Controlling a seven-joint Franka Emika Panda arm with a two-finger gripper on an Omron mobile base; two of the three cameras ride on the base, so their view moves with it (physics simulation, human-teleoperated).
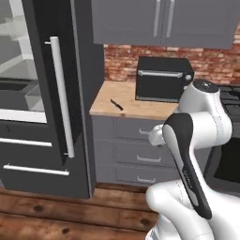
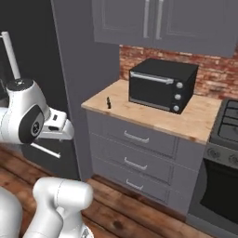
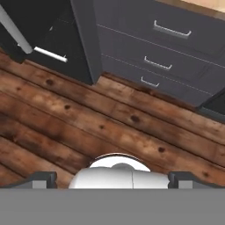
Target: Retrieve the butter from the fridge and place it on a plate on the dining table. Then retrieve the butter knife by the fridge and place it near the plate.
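Beside the fridge [image 1: 70,93], on the pale wood counter [image 1: 136,108], lies the butter knife [image 1: 116,104], slim and dark, flat on the bare top near the left front corner, well apart from the black toaster oven [image 1: 164,78] that stands further back against the brick wall [image 1: 211,63]. Seen again from the right base view as a tiny dark sliver [image 2: 109,102] near the counter's [image 2: 153,116] front edge, left of the toaster oven [image 2: 162,84]. Fridge door swung open in the left base view, with a long white bar handle [image 1: 62,96] upright on its dark face and pale shelves visible inside at far left; too blurred to tell what sits on them. Below the counter, three grey drawers [image 1: 140,157] with light handles, and grey upper cabinets [image 1: 164,21] above the brick. To the right, a dark stove [image 2: 225,148] with knobs beside the counter's end. Arm folded low in front of the drawers, hand pointed down at the wooden floor [image 3: 88,127]. Gripper [image 3: 112,179] spread wide, nothing between the fingers, both dark fingertips [image 3: 41,179] far apart at the lower edge of the hand view, hanging over the brown planks near the foot of the fridge [image 3: 52,39] and the lower drawers [image 3: 154,57].
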